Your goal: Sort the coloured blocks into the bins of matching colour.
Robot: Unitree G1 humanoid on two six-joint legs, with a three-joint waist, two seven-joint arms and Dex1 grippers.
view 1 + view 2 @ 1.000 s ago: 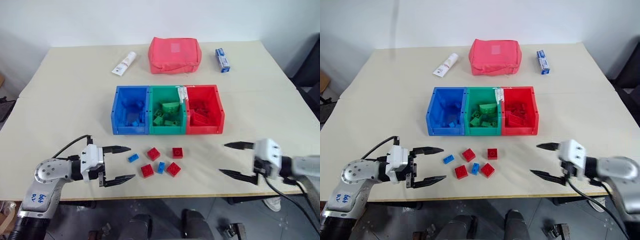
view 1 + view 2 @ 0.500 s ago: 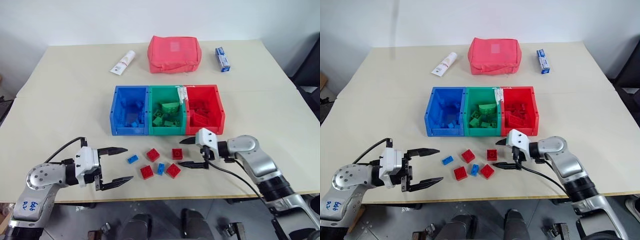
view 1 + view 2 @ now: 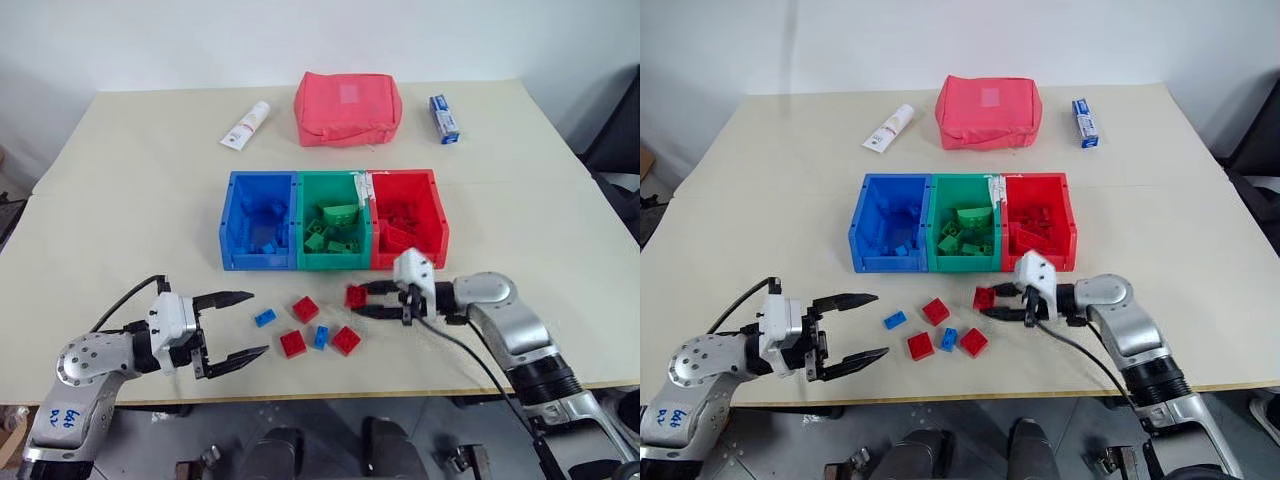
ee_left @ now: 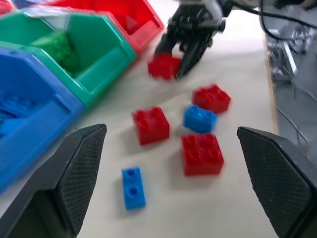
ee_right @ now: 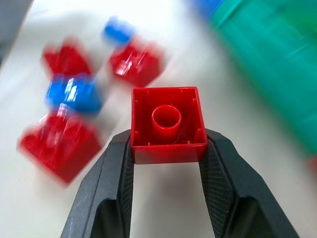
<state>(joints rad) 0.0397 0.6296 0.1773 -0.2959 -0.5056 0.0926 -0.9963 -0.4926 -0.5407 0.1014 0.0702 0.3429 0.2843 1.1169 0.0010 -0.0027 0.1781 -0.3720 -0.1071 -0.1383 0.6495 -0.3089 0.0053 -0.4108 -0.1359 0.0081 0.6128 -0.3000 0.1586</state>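
Now clamped in R gripper (image 3: 372,300): red block (image 3: 355,296), fresh off table near red bin (image 3: 438,215), next stop presumably there; L gripper (image 3: 236,325) wide, empty.

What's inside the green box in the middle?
The green bin holds a loose pile of green bricks, one larger curved piece on top. Its front wall hides whatever lies lowest at the front.

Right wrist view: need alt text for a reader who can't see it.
The right gripper is shut on a red block, held between its two black fingers with the hollow underside facing the camera. Behind it on the pale table lie three more red blocks and two blue ones, with the green bin off to one side.
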